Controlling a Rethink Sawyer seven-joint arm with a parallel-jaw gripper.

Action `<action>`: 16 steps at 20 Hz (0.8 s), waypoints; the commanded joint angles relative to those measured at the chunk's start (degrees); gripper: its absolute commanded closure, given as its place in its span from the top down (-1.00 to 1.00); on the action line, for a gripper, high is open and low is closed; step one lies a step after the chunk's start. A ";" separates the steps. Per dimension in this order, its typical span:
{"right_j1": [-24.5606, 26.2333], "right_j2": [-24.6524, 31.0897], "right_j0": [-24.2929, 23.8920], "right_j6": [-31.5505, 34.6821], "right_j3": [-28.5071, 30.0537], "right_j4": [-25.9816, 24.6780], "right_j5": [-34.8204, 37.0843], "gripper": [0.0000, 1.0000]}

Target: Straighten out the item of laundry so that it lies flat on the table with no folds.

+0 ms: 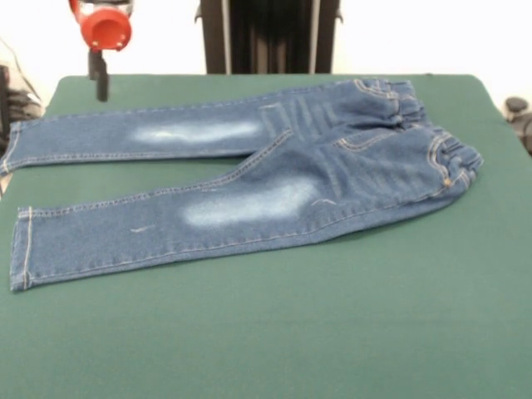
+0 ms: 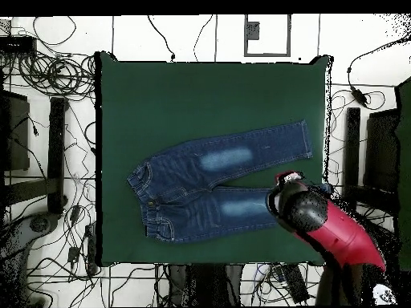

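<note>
Small blue denim jeans (image 1: 249,187) lie spread on the dark green felt table (image 1: 332,332); the raised red-and-black gripper (image 1: 100,83), grip state unclear, could rumple a leg if it descends.

Blue jeans (image 2: 213,180) lie spread on the green counter (image 2: 201,88), both legs reaching toward the robot's hand (image 2: 282,195), which hangs over one leg's hem.

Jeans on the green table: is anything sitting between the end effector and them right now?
Nothing visible does. The jeans lie alone on the table. The end effector hangs at the far leg's cuff end. In the overhead view the arm covers that cuff, so the exact gap is unclear.
</note>
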 commanded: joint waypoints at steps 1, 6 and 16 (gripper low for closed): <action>-0.30 7.56 5.13 14.81 7.30 8.77 7.40 1.00; 0.15 7.02 8.82 17.24 8.35 13.95 7.77 1.00; 1.69 5.11 15.09 17.30 12.01 20.35 9.69 1.00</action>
